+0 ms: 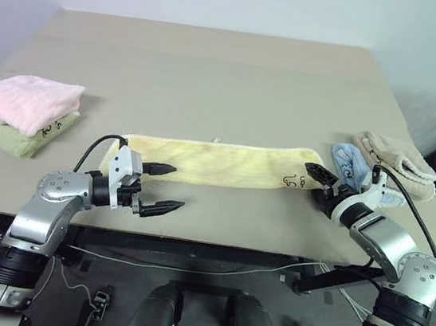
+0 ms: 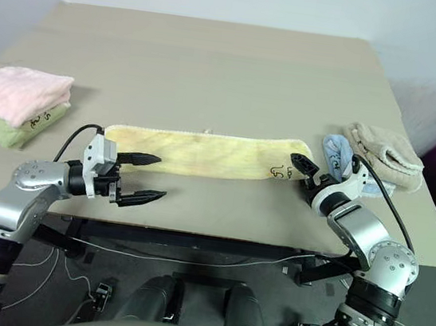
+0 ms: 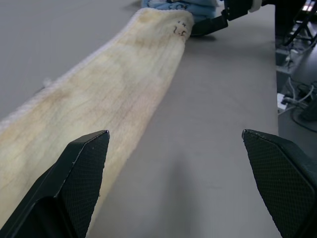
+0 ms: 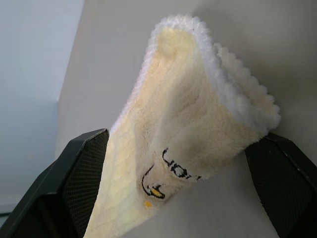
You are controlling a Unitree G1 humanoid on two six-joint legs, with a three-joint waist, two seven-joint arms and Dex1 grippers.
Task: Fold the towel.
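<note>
On the table [image 1: 215, 66], near its front edge: the towel [image 1: 218, 163], pale yellow, laid out as one long strip crosswise, likely already halved lengthwise so each end can be taken. Left gripper [image 1: 158, 186]: fingers spread wide, level at the strip's left end, holding nothing. Right gripper [image 1: 320, 175]: fingers likewise wide apart, straddling the marked right end, not pinching it. Off to the sides: folded pink towel [image 1: 29, 102] on a green one [image 1: 20, 139]; blue towel [image 1: 350, 166], beige towel [image 1: 395, 162].
</note>
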